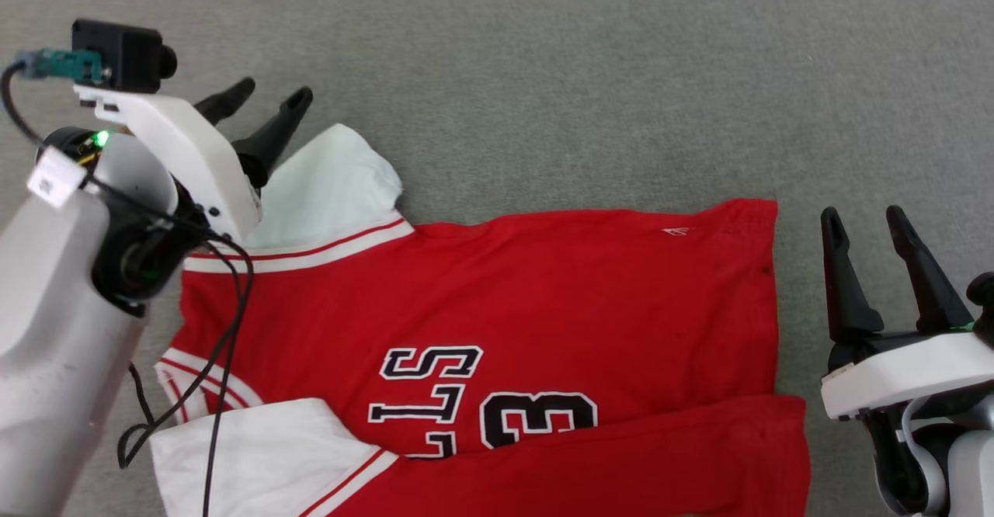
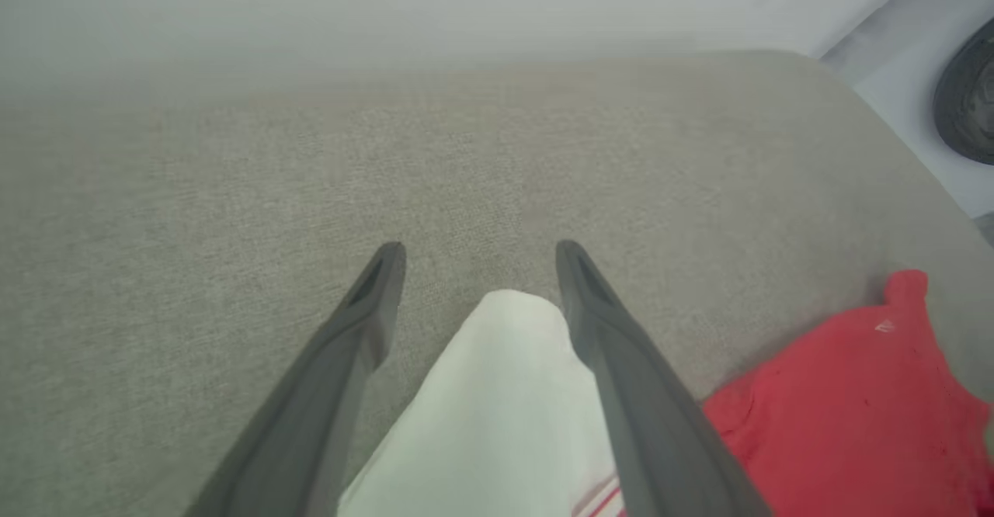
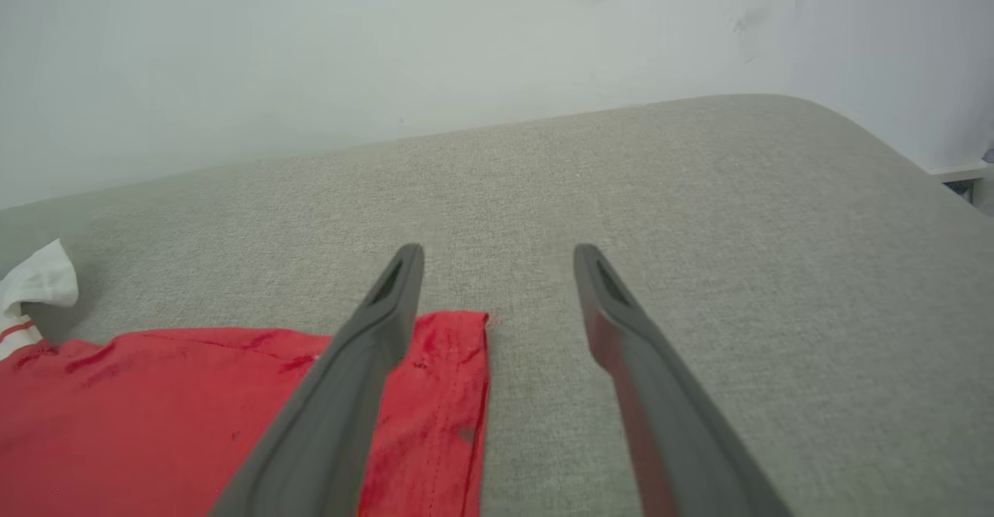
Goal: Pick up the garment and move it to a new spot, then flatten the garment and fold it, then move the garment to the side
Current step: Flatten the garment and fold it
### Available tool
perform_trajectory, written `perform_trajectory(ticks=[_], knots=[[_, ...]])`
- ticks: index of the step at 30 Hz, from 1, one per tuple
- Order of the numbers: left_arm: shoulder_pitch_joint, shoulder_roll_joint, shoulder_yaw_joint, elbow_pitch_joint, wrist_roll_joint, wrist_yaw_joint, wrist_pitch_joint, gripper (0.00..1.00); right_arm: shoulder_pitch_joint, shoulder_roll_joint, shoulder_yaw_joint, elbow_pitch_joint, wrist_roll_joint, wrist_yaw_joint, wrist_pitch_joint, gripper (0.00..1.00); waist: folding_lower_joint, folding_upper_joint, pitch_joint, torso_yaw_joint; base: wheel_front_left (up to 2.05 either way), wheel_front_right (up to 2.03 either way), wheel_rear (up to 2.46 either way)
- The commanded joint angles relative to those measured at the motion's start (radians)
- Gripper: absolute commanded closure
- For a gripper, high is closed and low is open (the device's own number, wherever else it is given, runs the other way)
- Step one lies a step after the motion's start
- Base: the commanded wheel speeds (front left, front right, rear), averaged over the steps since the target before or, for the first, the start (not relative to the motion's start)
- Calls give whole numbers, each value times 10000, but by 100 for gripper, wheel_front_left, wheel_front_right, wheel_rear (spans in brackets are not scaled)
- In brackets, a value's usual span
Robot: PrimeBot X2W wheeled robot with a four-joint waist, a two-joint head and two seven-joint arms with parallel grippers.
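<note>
The garment (image 1: 543, 292) lies spread out on a grey cushion (image 1: 621, 74), between the two grippers. The left gripper (image 1: 273, 90) has its fingers apart and holds nothing. The white sleeve (image 2: 497, 393) lies under and between these fingers, but I cannot tell whether they touch it. The red body is to the right of this gripper. A black cable (image 1: 233, 323) from the left arm hangs in front of the collar side.

The right gripper (image 1: 862, 214) also has its fingers apart and holds nothing. The hem (image 3: 474, 393) is just to its left, under the left finger, and bare cushion is ahead of it. A red fold (image 1: 621, 439) covers the lower part of the lettering (image 1: 481, 408). A pale wall (image 3: 388, 51) stands behind the cushion.
</note>
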Motion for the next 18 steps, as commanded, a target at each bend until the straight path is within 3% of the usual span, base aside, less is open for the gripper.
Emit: perform_trajectory(ticks=[1,8,18], knots=[[-137,74,-32,70,-84,-25,193,0,-149,29,13,53,24,-4,-67,0,-2,0,208,-189,0,0,0],[-714,535,-505,544,-1182,-95,3191,0,-325,27,238,456,309,-4,-347,0,-2,0,590,-515,0,0,0],[-65,410,-1563,2008,-1494,289,5594,0,-480,28,492,983,666,-4,-494,0,-2,0,848,-803,0,0,0]])
